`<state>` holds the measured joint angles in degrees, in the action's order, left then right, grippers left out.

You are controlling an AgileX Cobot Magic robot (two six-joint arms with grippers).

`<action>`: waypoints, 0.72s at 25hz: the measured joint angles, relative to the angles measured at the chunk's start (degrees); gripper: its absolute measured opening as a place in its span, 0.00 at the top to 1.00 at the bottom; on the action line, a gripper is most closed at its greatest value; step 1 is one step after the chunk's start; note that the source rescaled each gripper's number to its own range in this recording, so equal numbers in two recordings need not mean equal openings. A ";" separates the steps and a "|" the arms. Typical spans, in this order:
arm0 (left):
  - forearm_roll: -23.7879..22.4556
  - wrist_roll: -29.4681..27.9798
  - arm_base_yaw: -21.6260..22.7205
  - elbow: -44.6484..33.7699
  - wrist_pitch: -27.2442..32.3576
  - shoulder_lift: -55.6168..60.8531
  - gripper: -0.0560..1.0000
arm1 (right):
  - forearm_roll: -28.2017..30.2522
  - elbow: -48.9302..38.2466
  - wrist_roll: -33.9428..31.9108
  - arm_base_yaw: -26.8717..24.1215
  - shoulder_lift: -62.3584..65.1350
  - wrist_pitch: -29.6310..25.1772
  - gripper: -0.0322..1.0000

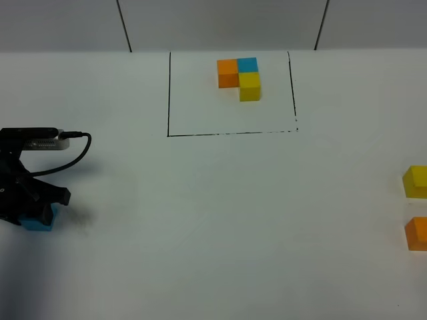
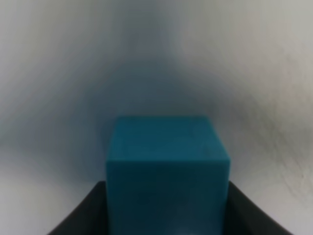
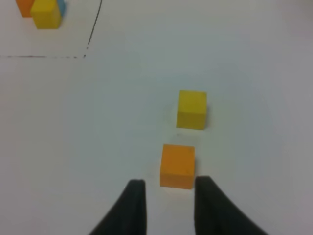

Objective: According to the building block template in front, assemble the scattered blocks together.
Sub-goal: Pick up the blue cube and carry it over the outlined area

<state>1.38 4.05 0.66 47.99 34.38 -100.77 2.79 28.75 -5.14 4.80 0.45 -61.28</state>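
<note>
Left gripper (image 1: 33,212) clamped blue cube (image 1: 38,220) at my nine o'clock; right gripper (image 3: 168,203) empty, closed; yellow cube (image 1: 415,181), orange cube (image 1: 416,233) unplaced at three o'clock; nothing assembled.

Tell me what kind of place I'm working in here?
Likely a lab test bench: a plain white table, a hand-drawn black frame around the building block template, and loose coloured cubes, one in the left gripper.

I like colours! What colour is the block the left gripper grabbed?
Blue; the left wrist view shows it best.
</note>
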 joint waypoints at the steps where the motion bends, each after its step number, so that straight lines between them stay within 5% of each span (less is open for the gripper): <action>1: 0.05 0.00 -0.25 0.15 0.40 0.00 0.95 | 0.05 0.00 0.00 0.00 0.00 0.00 0.97; 6: -0.63 6.98 -5.81 6.09 7.98 -0.14 0.95 | 0.05 0.00 0.00 0.00 0.00 0.00 0.97; 12: -4.25 17.73 -18.96 17.90 13.54 -1.09 0.95 | 0.05 0.00 0.00 0.00 0.00 0.00 0.97; 18: -4.85 23.73 -29.04 39.33 21.51 -10.96 0.95 | 0.05 0.00 0.00 0.00 0.00 0.00 0.97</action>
<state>-3.47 27.79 -28.38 87.31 55.88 -111.73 2.84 28.75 -5.14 4.80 0.45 -61.28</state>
